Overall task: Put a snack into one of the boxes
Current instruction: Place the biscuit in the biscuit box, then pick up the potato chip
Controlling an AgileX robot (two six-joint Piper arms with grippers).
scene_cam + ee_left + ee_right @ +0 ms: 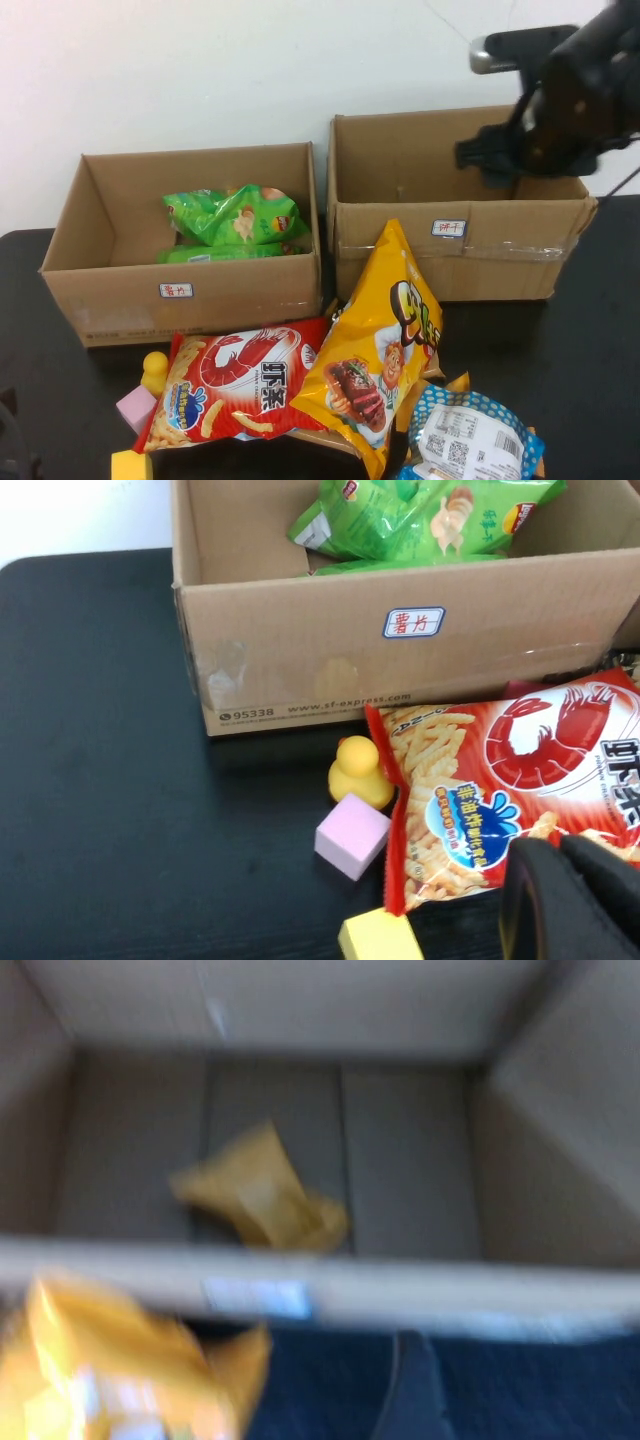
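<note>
My right gripper (500, 155) is matt black plastic, hung over the taller box (455, 250) of plain brown cardboard with clear glossy tape across its front. My left gripper (575, 900), low beside the red bag (510, 780), shows the same dull black. The low box (185, 290) is matt cardboard too, with a white paper label (176, 290). The snack (470, 440) is crinkly, shiny film. The red bag, yellow bag (385, 350) and green bags (235, 215) are glossy film. The table (100, 780) is matt black. The duck (358, 770) looks like smooth plastic; the pink block (352, 835) is matt.
</note>
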